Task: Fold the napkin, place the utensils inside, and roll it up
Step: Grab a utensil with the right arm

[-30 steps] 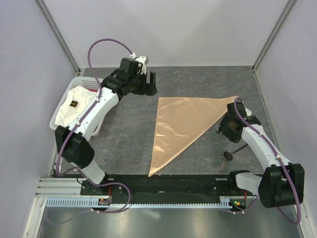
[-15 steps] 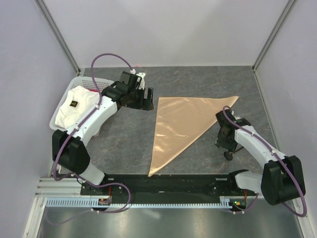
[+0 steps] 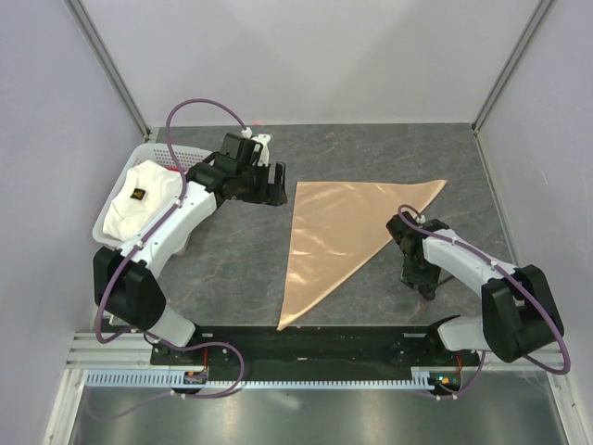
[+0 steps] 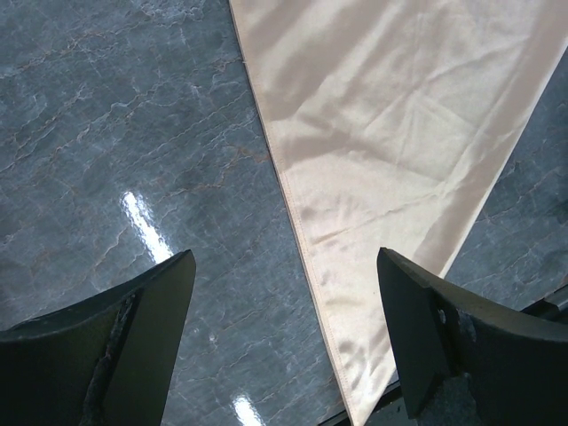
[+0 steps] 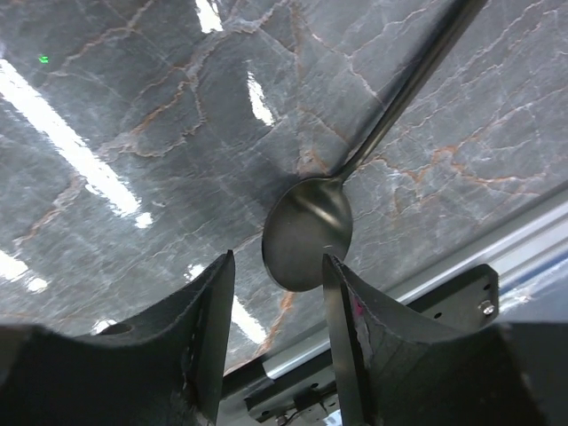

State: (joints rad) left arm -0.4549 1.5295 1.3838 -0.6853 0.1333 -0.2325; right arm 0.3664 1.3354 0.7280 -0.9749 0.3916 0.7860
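Currently the right pincer (image 5: 277, 266) is hanging low at the lower right of the overhead frame, its fingers apart and straddling the rounded head of the black spoon (image 5: 306, 232). The spoon is lying flat on the surface (image 3: 232, 260) near the napkin (image 3: 343, 227) (already a triangle in mid-frame). Closing well probably means sinking until the tips are touching stone, then pinching across the neck. The left pincer (image 4: 284, 266) is hovering agape over the napkin's upper left edge.

Lab test cell: white panel walls (image 3: 306, 56), aluminium posts (image 3: 108, 65).
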